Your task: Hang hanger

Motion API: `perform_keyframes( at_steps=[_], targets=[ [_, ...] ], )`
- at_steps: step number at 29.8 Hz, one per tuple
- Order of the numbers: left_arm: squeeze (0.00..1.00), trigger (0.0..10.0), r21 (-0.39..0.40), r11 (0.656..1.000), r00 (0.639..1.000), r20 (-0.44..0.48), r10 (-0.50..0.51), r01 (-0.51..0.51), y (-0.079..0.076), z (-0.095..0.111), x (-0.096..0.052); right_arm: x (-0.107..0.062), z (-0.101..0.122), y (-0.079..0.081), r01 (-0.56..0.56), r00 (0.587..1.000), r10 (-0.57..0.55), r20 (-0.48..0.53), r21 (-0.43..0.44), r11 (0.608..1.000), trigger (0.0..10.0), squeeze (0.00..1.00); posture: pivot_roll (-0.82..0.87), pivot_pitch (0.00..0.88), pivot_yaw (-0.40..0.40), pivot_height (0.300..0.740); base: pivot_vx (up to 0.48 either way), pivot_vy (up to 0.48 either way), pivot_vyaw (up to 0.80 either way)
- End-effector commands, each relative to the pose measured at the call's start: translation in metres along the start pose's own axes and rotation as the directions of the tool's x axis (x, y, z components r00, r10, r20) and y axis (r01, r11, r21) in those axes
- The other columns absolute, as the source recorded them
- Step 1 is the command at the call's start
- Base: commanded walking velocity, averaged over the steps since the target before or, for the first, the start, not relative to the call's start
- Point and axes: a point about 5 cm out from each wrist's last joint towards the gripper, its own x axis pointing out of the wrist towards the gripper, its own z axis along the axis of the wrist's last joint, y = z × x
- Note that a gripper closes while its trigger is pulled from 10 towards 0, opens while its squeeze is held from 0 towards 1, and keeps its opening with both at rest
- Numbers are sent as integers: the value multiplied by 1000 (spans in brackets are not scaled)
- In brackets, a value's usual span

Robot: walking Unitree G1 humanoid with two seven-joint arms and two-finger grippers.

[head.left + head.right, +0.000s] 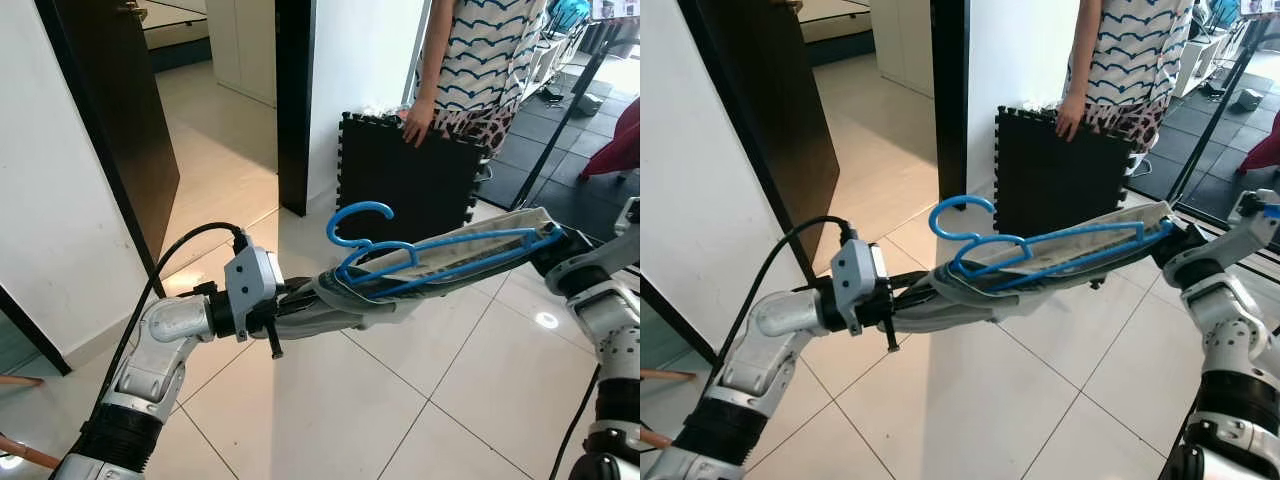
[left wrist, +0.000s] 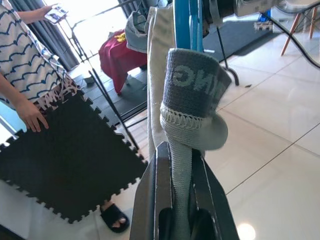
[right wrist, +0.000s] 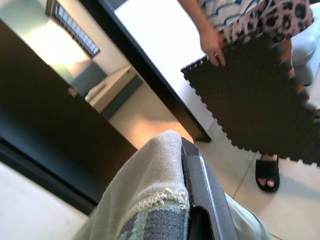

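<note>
One blue hanger [image 1: 440,255] is stretched out in mid-air between the robot's two arms, well above the tiled floor [image 1: 400,400]. Its long axis runs almost level from the robot's left to its right, rising a little toward the right. The hook [image 1: 358,222] sits at the left end, curling upward and opening to the right. A pale grey-beige garment [image 1: 380,285] with a grey knitted band is draped along the hanger and bunched beneath it.

At the left end, the left gripper [image 2: 180,200] has its two black fingers pinched on a fold of the grey fabric, just below the band, with the blue wire rising behind it. At the right end, the right gripper [image 3: 197,200] is wrapped in the same cloth; one black finger lies pressed against the fabric, but I cannot tell how its fingers stand.

Beyond the hanger, a person [image 1: 480,60] in a wave-patterned top stands with one hand [image 1: 416,122] resting on the upper edge of a black foam mat [image 1: 410,180] held upright on the floor. A dark door [image 1: 120,110] stands open by the white wall on the left.
</note>
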Motion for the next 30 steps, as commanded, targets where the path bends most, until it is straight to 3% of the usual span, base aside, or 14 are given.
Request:
perform_keyframes(
  at_steps=[1,7,17,22,30],
  targets=[
    [0,10000,38,999,1000,-8,21,-21,0,-2,1,0,14,-3,24,998,-26,53,24,999,10000,0,-21,71,-61,740,0,0,0],
    [0,10000,76,997,1000,-5,31,-31,-1,-3,4,0,20,-5,41,996,-44,72,40,998,10000,0,-23,71,-62,740,0,0,0],
    [0,10000,180,984,998,-60,8,3,-10,-8,12,4,24,8,-1,997,-3,78,55,999,10000,0,-28,63,-61,740,0,0,0],
    [0,10000,228,971,989,-103,102,-77,3,-13,11,7,25,19,-57,996,52,73,66,996,10000,0,-29,66,-60,740,0,0,0],
    [0,10000,305,933,966,-114,233,-189,25,-12,7,6,20,24,-85,995,82,55,68,994,10000,0,-27,70,-58,740,0,0,0]
  ],
)
